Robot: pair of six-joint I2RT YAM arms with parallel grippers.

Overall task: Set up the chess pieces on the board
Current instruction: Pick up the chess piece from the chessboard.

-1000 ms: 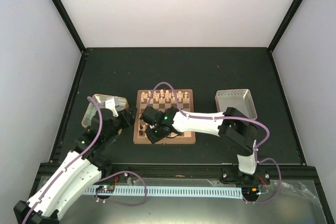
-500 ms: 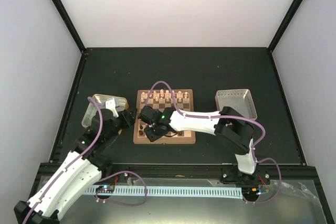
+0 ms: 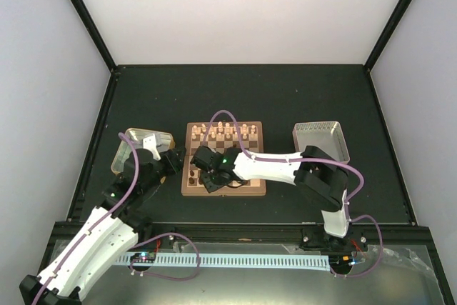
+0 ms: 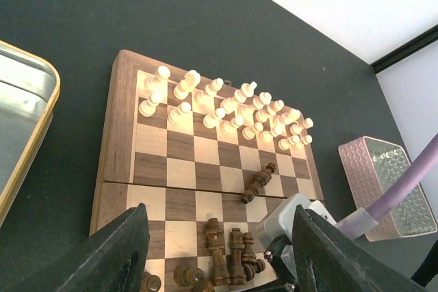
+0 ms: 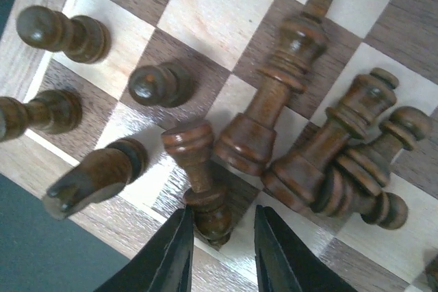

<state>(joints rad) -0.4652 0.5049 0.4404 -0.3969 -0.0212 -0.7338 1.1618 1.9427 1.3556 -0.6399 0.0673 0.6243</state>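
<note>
Hanging low over the near-left part of the board (image 4: 109, 135) with the right end effector (image 5: 219, 237), parted only narrowly and straddling a tipped-over dark piece (image 5: 202, 182). Showing a sliver of gap on one side, so not really gripping it. Piling up just right of that: more dark pieces (image 5: 321, 148), all lying down. Standing in two rows along the far edge: the pale pieces (image 4: 226, 111). Holding the left end effector (image 4: 220, 217) wide open, carrying nothing, off the board's left side by the gold-rimmed tray (image 4: 51, 94) on the dark surface (image 4: 137, 11).
</note>
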